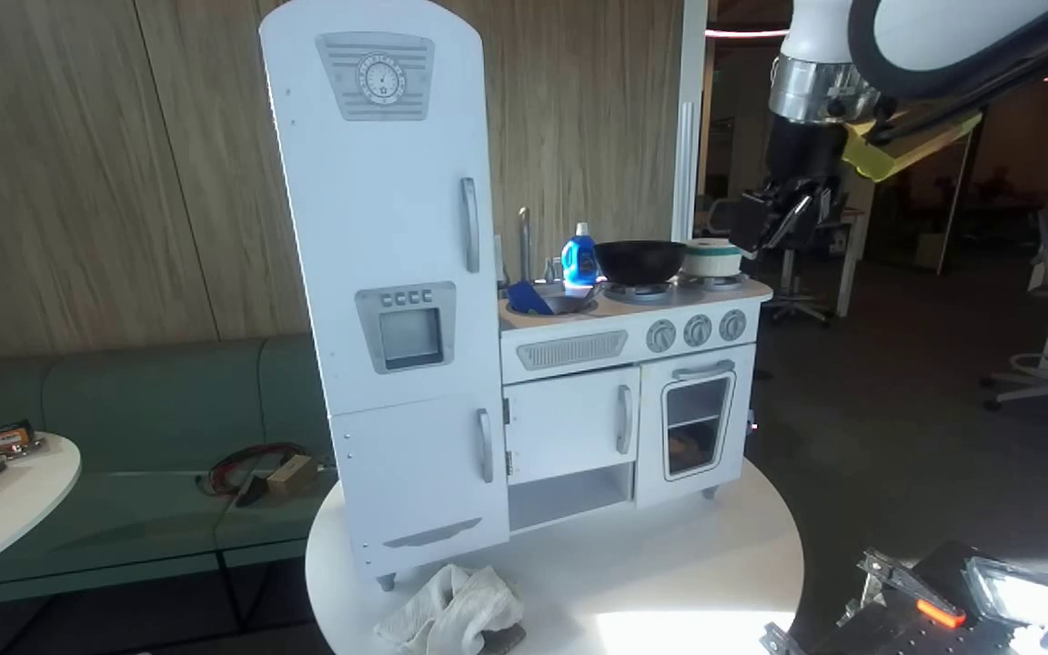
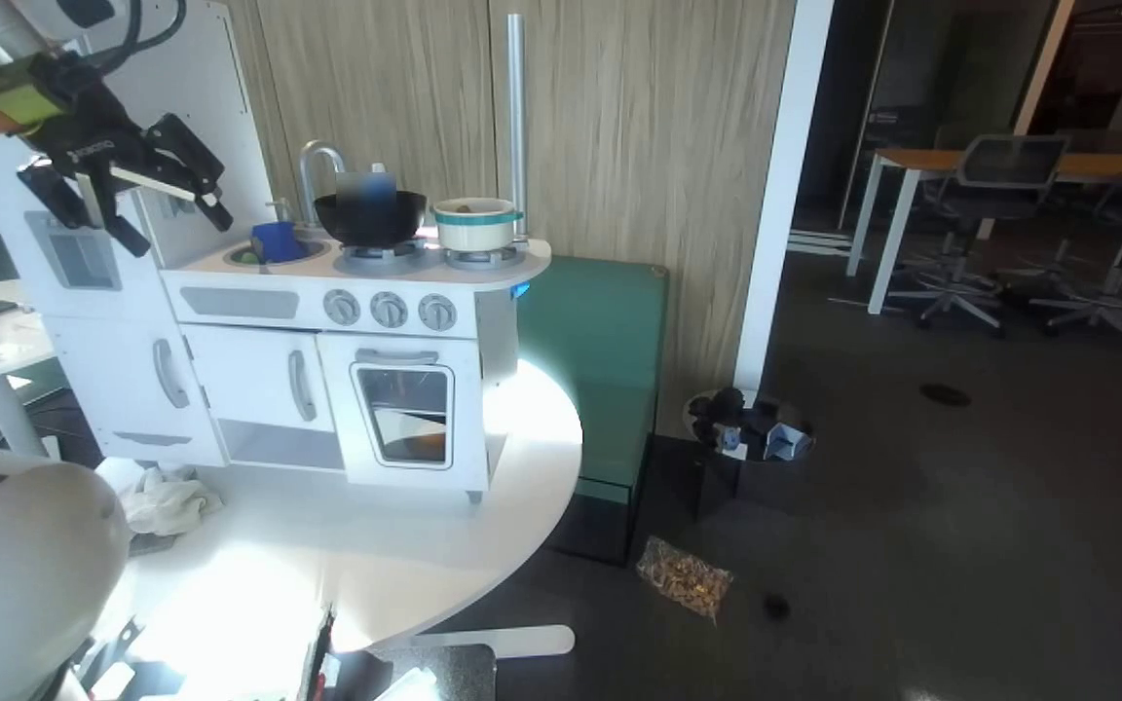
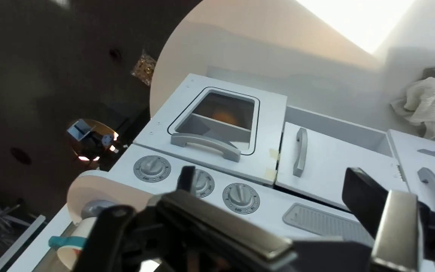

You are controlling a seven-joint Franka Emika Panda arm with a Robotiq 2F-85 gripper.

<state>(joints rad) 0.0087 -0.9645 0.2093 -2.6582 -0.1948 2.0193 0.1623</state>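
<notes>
My gripper [image 1: 774,232] [image 2: 179,232] is open and empty, held in the air above and in front of the toy kitchen's worktop. In the wrist view its spread fingers [image 3: 274,189] stand over the front panel with three grey knobs [image 3: 241,198]. The oven door [image 3: 270,124] and cupboard door [image 3: 338,162] look shut. On the stove are a black pan [image 1: 640,262] [image 2: 371,219] and a white pot with a teal rim [image 1: 713,258] [image 2: 476,232]. A blue object [image 1: 529,298] [image 2: 277,242] sits in the sink. A blue bottle [image 1: 580,258] stands behind the sink. Something orange-brown [image 1: 686,449] shows inside the oven.
The kitchen's tall white fridge [image 1: 387,227] rises beside the sink. A whitish cloth [image 1: 456,609] [image 2: 167,501] lies on the round white table [image 1: 670,564]. A green bench [image 1: 151,509] stands behind. A bag [image 2: 686,576] lies on the floor.
</notes>
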